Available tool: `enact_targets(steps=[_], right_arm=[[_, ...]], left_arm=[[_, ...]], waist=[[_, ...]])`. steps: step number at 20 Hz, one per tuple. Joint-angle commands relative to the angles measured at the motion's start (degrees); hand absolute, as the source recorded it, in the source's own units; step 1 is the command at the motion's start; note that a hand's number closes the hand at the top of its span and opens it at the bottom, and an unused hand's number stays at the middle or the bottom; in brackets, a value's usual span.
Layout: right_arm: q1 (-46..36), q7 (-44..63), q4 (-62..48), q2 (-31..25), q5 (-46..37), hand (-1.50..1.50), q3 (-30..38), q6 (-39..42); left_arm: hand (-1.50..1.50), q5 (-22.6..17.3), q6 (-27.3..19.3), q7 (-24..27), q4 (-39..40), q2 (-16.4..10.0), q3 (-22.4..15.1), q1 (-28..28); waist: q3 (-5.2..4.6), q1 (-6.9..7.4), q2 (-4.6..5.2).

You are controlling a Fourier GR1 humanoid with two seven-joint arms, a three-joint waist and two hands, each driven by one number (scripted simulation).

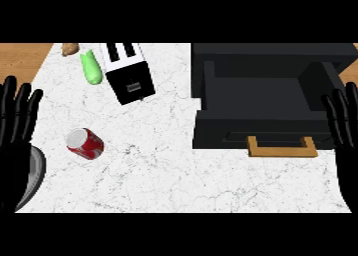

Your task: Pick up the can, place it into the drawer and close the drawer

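A red can with a silver top stands upright on the white marble counter, at the left. The black drawer unit stands at the right, its drawer pulled open toward me, with a wooden handle on the front. My left hand rests open at the left edge, fingers up, just left of the can and apart from it. My right hand rests open at the right edge beside the drawer, fingers up. Neither hand holds anything.
A black and white toaster stands at the back left. Next to it lie a green cucumber and a brown potato. Wooden surface shows beyond the counter's left edge.
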State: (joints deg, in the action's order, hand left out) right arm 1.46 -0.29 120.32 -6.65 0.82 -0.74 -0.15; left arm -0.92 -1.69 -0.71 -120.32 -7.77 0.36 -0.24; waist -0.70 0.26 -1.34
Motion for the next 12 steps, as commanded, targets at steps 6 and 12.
enact_targets(steps=[6,12], right_arm=[[-0.20,-0.06,0.63,0.91,0.60,-1.50,1.83,-1.47],[3.14,10.78,-1.26,1.32,1.13,-1.50,3.27,-4.07]], left_arm=[[-1.50,20.25,-26.14,-3.07,-0.75,7.58,9.22,3.90],[-1.50,20.49,-48.79,-18.25,5.11,7.72,4.35,8.63]], waist=[[1.02,1.47,1.35],[0.81,-0.58,1.54]])
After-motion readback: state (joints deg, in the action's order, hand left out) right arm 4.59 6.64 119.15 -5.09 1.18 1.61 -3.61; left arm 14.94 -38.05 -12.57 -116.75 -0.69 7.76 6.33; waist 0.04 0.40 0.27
